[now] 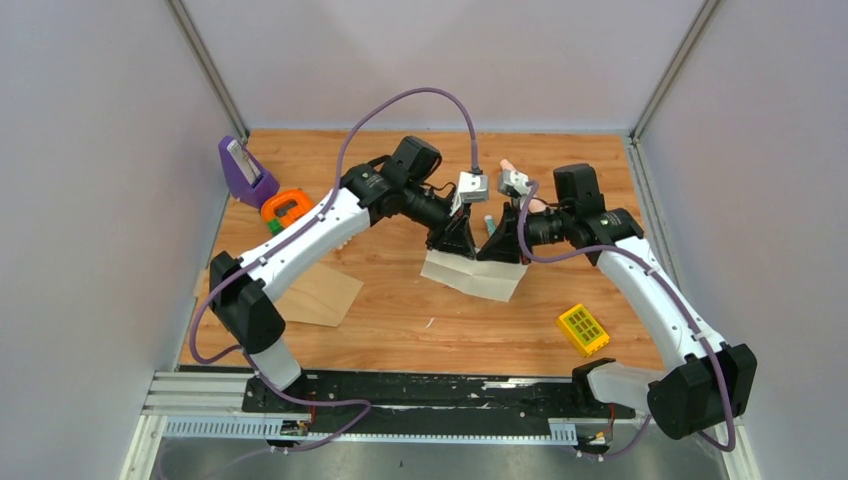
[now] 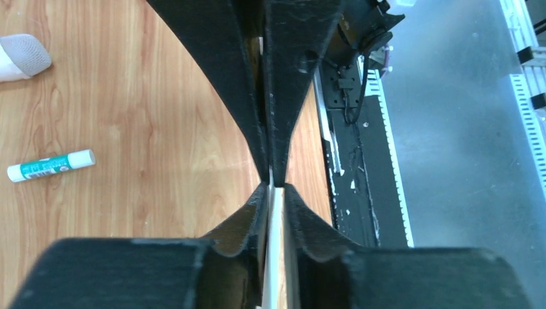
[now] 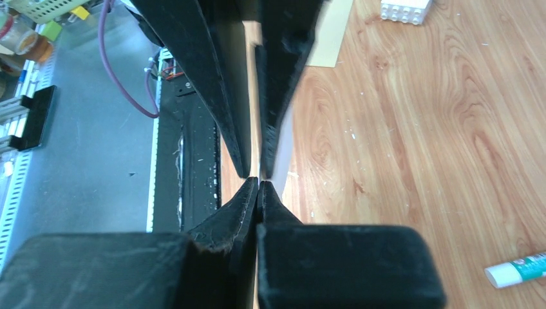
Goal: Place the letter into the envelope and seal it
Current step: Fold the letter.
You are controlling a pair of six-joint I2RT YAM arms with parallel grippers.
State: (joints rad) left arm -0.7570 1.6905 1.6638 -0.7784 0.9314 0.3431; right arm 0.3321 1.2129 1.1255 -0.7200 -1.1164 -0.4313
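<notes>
Thin, limp and creased, the letter [image 1: 476, 277] hangs from the right gripper [image 1: 501, 250], pinched shut on its top edge as the left gripper closes on it, probably the safest hold.

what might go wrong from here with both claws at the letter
1. The right claw pinches the thin letter along one edge and the left claw is closing on it, close together; if they pull apart or twist, it may tear or crease.
2. The envelope lies flat well off to the left, so the sheet's hanging edge could drag and fold on the way over.
3. The glue stick lies loose near the claws and might get knocked.
</notes>
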